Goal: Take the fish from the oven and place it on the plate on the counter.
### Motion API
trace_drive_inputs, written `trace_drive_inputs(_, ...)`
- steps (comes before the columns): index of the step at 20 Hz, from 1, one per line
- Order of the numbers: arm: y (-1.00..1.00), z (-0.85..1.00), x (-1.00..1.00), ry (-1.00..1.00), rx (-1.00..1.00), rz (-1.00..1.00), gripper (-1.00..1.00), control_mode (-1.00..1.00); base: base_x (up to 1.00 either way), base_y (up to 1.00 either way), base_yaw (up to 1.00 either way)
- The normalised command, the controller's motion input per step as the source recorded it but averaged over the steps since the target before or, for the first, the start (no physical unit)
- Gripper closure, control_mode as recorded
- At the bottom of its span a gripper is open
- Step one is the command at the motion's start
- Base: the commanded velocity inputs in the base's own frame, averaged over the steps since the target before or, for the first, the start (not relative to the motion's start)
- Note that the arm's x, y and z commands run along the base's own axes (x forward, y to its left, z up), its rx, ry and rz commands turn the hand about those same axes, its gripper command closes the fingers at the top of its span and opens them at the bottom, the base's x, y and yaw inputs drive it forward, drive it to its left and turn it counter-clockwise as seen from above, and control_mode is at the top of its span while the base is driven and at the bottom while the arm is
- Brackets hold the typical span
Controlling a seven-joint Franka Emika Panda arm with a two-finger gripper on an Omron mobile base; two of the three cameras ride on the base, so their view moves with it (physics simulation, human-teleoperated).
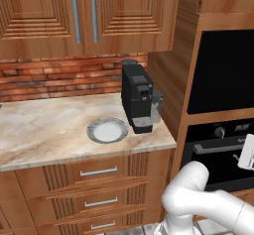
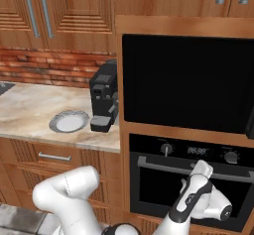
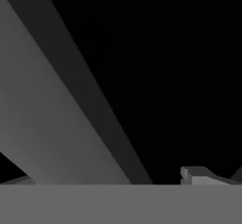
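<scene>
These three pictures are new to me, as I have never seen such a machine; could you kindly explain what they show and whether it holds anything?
It is a rendered kitchen with a white robot arm on a base that can drive. Two pictures come from cameras on that base, behind the arm to its left and right. The third comes from a camera on the hand, pressed close to the oven's grey door handle, with one dark finger tip at the bottom.

The gripper is at the handle of the oven, whose door is shut. Its jaws are open and hold nothing. The fish is not visible.

On the counter lie a round plate, bare, and beside it a black coffee machine.
</scene>
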Motion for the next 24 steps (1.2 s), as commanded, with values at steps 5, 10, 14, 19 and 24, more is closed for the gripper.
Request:
trace_drive_inputs(5, 0.15, 0.0, 0.0, -0.04, 0.0, -0.08, 1.0, -1.0, 0.0, 0.0, 0.0)
trace_drive_inputs(10, 0.03, 0.0, 0.0, 0.0, 0.0, -0.03, 1.0, -1.0, 0.0, 0.0, 0.0)
trace_drive_inputs(14, 0.0, 0.0, 0.0, 0.0, 0.0, 0.0, 1.0, -1.0, 0.0, 0.0, 0.0)
trace_drive_inputs(19, 0.0, -0.05, -0.12, 0.0, 0.0, 0.0, 1.0, -1.0, 0.0, 0.0, 0.0)
trace_drive_inputs(24, -0.16, -0.25, -0.52, 0.0, 0.0, 0.0, 1.0, -1.0, 0.0, 0.0, 0.0)
